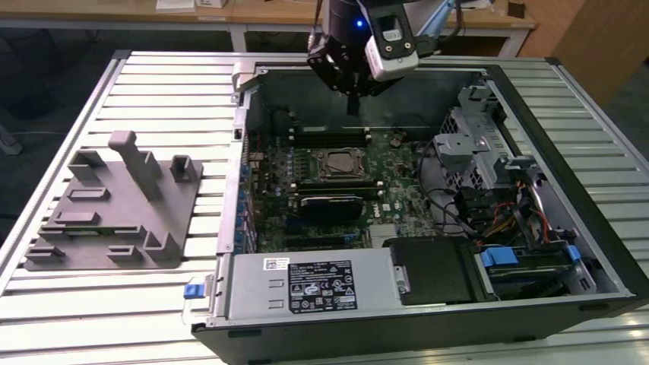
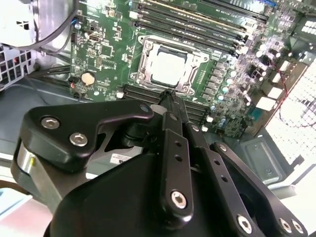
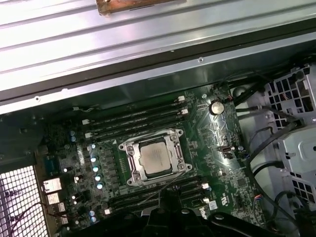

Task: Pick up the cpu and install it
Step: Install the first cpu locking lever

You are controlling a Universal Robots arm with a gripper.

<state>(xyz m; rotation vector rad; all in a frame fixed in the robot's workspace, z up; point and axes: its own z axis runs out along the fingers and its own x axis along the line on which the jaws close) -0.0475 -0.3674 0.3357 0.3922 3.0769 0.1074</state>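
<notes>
Item: chip (image 3: 154,157), one, flat square with a pale silvery top. Location: lying level inside the metal frame of its socket (image 2: 168,66) on the green board (image 1: 400,190), within the open computer case (image 1: 527,304) on the slatted bench (image 1: 163,84); memory slots run along both sides of the socket.

Handling, my estimate: light, stiff, smooth on top, so likely slippery. The underside contacts and the socket beneath look delicate. Best taken by two opposite edges, level, with light pressure.

My claw (image 2: 168,95): narrow, fingertips drawn together, carrying nothing, poised above the board beside the socket, apart from the chip.

Also present: grey plastic fixture (image 1: 117,209) on the bench, well apart from the case.
</notes>
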